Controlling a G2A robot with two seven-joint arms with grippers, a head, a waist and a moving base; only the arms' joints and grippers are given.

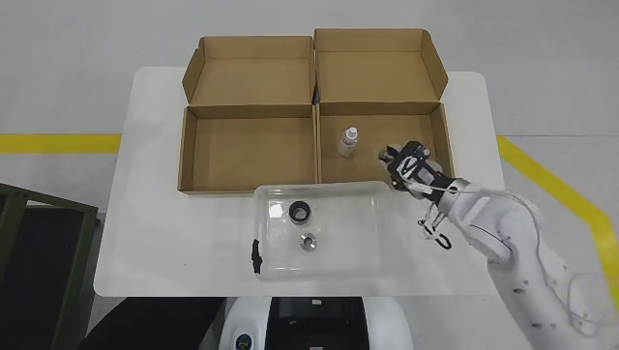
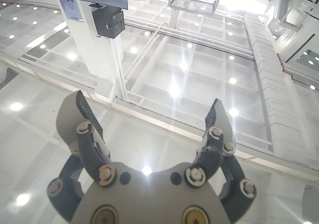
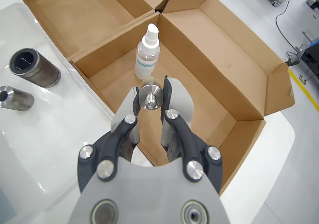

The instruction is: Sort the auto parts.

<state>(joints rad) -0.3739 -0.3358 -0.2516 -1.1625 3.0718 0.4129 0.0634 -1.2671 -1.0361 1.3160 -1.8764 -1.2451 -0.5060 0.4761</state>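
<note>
The right gripper [image 3: 150, 100] hangs over the near end of the right-hand cardboard box [image 3: 211, 65], clenched on a short shiny metal cylinder [image 3: 149, 95] pinched between its fingertips. It appears poised to set the part down in the box, where a spray bottle [image 3: 147, 53] stands upright just beyond. A dark sleeve [image 3: 35, 67] and a smaller metal piece [image 3: 16, 100] stand in the clear tray [image 1: 368, 253] beside the boxes, apparently yet to be sorted. The left gripper [image 2: 148, 100], spread wide with nothing in it, points at the ceiling, likely parked out of the way.
</note>
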